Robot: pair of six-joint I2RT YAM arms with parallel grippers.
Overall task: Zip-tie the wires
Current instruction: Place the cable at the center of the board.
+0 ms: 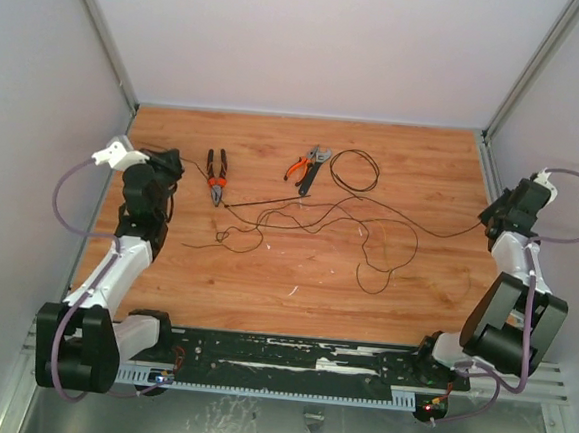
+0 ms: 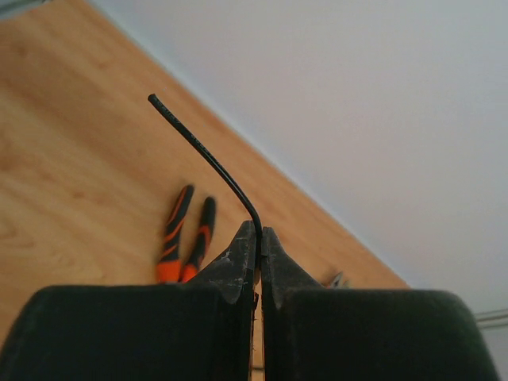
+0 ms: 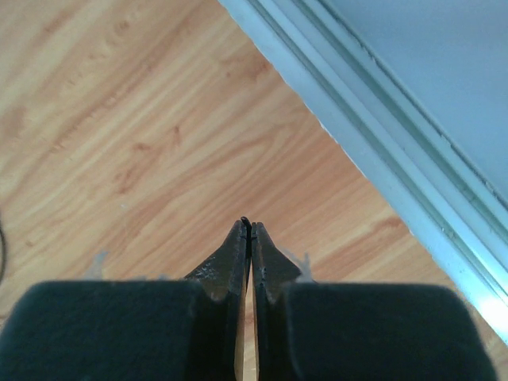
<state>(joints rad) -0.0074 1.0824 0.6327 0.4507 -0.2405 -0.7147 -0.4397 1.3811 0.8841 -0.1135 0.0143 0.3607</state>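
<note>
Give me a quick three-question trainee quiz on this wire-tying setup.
1. True or false: the left pincer is shut on the thin black looping wire.
2. How many orange-handled hand tools lie on the wooden table? A one, B two, C four.
3. Fill in: the straight black plastic zip tie is held by ___ pincer.
Key: 1 true; 2 B; 3 neither.
</note>
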